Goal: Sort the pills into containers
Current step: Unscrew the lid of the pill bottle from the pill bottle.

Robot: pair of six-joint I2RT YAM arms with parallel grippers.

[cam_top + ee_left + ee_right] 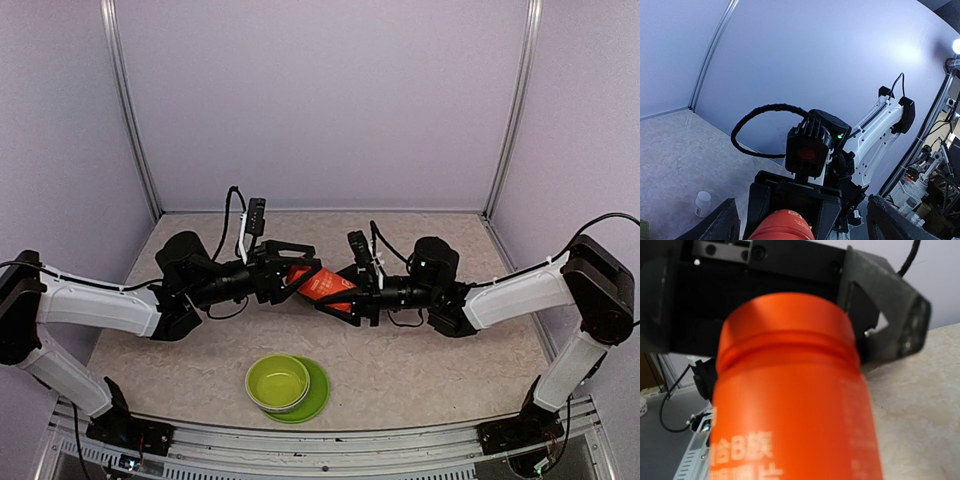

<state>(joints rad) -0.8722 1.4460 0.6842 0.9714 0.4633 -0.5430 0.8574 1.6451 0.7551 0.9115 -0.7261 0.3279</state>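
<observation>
right hand point(340, 290) gripping bottle point(318, 284) level, left hand point(297, 272) open around its end

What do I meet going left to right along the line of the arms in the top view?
Left arm → left gripper → orange-red bottle → right gripper → right arm. The green bowl sits nearer, off that line.

Looking like a robot lab. Working inside a test booth, with plain pale purple walls point(320, 100) and shiny metal poles point(128, 120) standing behind and beside the jaws. Showing, far past the left gripper point(805, 224) and right of its jaws, a messy bench point(927, 212) holding small bottles point(912, 207), under a bright lamp point(956, 46).
</observation>
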